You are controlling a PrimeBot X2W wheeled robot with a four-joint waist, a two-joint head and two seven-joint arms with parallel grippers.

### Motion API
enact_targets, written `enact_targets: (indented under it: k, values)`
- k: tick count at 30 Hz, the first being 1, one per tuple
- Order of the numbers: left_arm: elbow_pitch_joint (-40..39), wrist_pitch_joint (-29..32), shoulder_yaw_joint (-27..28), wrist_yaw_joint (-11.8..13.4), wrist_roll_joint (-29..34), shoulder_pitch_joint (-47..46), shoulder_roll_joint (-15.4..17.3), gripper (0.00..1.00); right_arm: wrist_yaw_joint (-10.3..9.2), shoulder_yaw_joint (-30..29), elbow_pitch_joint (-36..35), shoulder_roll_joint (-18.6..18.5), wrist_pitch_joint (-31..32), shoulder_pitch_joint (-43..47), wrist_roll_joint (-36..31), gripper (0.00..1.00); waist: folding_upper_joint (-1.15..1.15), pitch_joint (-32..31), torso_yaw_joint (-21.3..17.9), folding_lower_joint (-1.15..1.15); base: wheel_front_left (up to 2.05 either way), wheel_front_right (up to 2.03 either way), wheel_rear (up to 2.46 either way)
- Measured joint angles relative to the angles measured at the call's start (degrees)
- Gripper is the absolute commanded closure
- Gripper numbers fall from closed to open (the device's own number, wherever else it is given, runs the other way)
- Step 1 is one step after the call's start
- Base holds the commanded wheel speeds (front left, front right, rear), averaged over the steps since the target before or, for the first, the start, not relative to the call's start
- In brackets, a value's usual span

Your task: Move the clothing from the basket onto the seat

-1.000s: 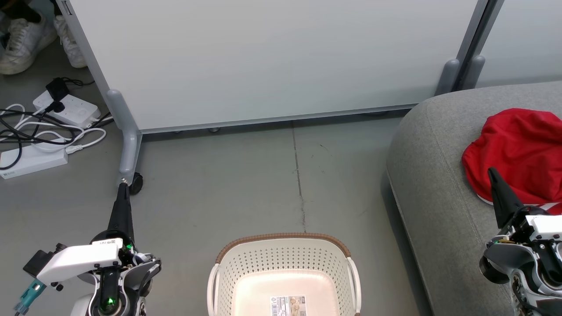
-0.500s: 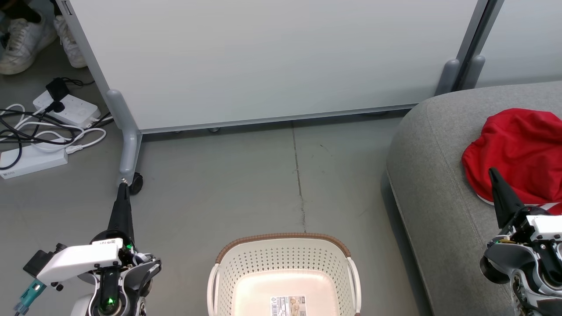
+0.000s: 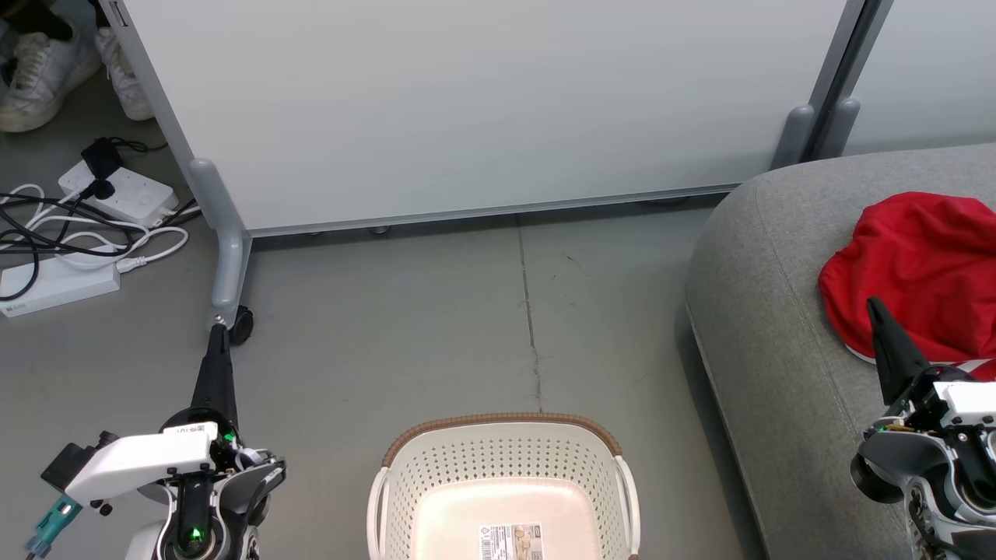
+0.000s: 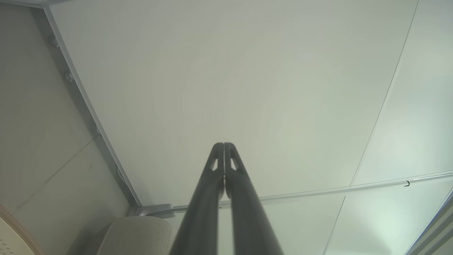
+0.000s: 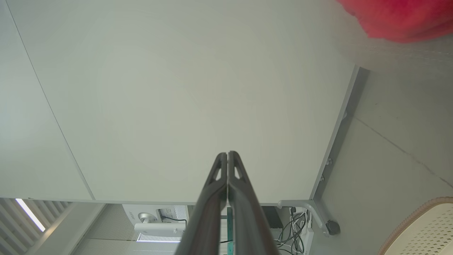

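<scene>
Both sets of jaws were closed — left gripper (image 3: 217, 333), right gripper (image 3: 873, 306) — while clothing (image 3: 926, 264) lay on the seat (image 3: 762, 334), apart from the basket (image 3: 502, 421).

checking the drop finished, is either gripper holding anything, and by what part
Nothing is held. The left gripper and the right gripper are both shut with nothing between them; the clothing lies loose on the seat.

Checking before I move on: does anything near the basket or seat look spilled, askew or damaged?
Nothing stands out. The basket stands upright on the floor, its visible part holding just a label; the clothing lies bunched on the seat. The left gripper and right gripper are shut on nothing.
</scene>
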Motion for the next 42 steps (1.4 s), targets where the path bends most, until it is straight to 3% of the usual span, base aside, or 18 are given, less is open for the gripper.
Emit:
enact_targets:
  k: [42]
  values:
    - [0.00, 0.00, -0.02, -0.01, -0.02, 0.00, 0.00, 1.00, 0.00, -0.33, 0.00, 0.16, 0.41, -0.02, -0.45, 1.00, 0.00, 0.00, 0.00, 0.00, 0.00, 0.00, 0.00]
